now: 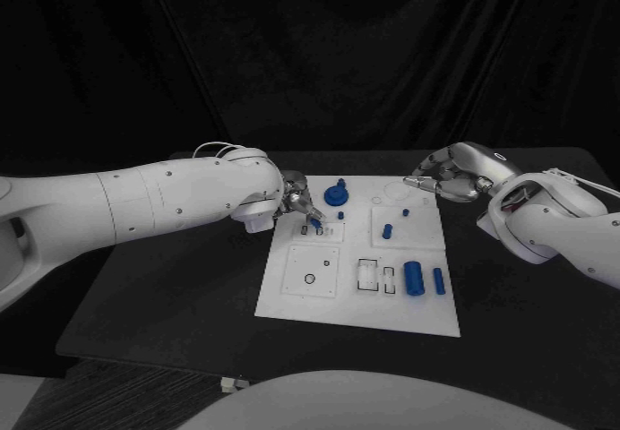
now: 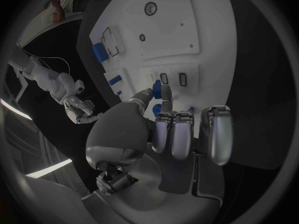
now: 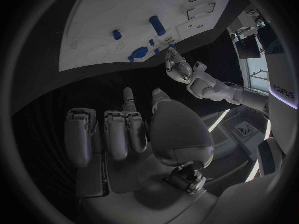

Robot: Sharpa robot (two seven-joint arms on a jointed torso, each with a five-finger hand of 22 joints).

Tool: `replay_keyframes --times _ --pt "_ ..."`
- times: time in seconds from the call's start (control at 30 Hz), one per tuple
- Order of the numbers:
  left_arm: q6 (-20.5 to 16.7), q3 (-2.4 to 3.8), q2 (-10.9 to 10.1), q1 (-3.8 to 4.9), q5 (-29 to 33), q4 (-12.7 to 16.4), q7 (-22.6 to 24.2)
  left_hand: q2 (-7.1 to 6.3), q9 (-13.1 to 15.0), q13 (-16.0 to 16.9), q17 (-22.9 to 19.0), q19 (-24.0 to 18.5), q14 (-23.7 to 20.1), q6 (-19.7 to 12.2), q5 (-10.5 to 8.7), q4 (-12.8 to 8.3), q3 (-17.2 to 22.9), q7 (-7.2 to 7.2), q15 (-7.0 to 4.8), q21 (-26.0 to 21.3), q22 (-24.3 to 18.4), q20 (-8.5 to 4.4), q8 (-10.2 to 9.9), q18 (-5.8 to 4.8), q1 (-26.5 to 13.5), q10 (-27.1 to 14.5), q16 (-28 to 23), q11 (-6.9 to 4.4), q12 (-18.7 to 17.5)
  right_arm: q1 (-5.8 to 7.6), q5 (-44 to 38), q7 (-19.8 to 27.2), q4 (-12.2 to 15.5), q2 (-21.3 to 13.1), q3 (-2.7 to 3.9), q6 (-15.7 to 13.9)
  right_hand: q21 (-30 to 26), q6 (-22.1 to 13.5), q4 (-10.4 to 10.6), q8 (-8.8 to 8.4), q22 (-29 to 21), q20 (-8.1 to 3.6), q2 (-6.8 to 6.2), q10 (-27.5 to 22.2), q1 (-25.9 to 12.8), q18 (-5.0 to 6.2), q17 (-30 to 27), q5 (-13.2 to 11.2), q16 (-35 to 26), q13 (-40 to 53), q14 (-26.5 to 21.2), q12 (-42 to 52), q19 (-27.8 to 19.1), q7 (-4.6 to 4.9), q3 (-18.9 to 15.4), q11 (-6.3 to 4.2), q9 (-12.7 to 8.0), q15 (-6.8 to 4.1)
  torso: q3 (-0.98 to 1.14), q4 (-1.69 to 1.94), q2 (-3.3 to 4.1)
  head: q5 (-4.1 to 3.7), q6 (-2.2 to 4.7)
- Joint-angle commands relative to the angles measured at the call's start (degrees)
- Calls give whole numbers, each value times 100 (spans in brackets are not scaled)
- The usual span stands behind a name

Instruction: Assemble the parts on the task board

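The white task board (image 1: 295, 296) lies in the middle of the black table. My left hand (image 1: 292, 199) hovers over the board's far left part and pinches a small blue part (image 1: 314, 220) between thumb and a finger, just above two small slots (image 1: 318, 231). The left wrist view shows the same pinched part (image 2: 157, 89) close to the slots (image 2: 174, 78). My right hand (image 1: 452, 175) hangs over the board's far right corner with fingers curled in and nothing in them (image 3: 124, 129).
On the board stand a blue knob (image 1: 339, 192), small blue pegs (image 1: 341, 215) (image 1: 404, 212) (image 1: 388, 231), a thick blue cylinder (image 1: 414, 278) and a thinner bar (image 1: 439, 280). A round hole (image 1: 309, 279) and empty rectangular slots (image 1: 368, 275) sit near the front.
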Motion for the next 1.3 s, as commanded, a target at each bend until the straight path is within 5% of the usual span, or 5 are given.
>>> replay_keyframes --times 0.03,0.9,1.3 --pt "-215 3 -33 -43 -273 38 73 -79 -32 1463 1467 162 662 90 -32 -22 377 -48 -75 -68 1114 -74 -67 -14 -24 627 35 -9 124 -14 -10 -36 15 -13 5 -93 -57 38 -43 49 1423 4 52 617 172 27 1514 126 97 1518 582 114 327 16 -21 15 88 40 0 -6 4 -1 0" --pt "-251 3 20 -224 -306 -3 165 -63 -51 1463 1448 146 657 80 -42 1 407 -41 -68 -99 1102 -67 -92 -7 -38 627 17 -2 124 -17 -10 -61 28 -21 5 -88 -55 41 -53 45 1424 5 45 617 201 27 1514 163 97 1518 582 114 328 16 -29 17 89 41 -2 -4 9 -14 0" --pt "-179 3 96 -247 -306 -82 126 -80 -87 1463 1410 112 646 63 -250 69 389 -18 -50 -168 1072 -50 -140 8 -117 627 -21 20 124 -26 -10 -55 28 -23 5 -91 -56 42 -56 34 1424 7 43 617 272 26 1514 325 97 1518 582 114 329 19 -34 20 91 44 -2 -4 7 -26 0"
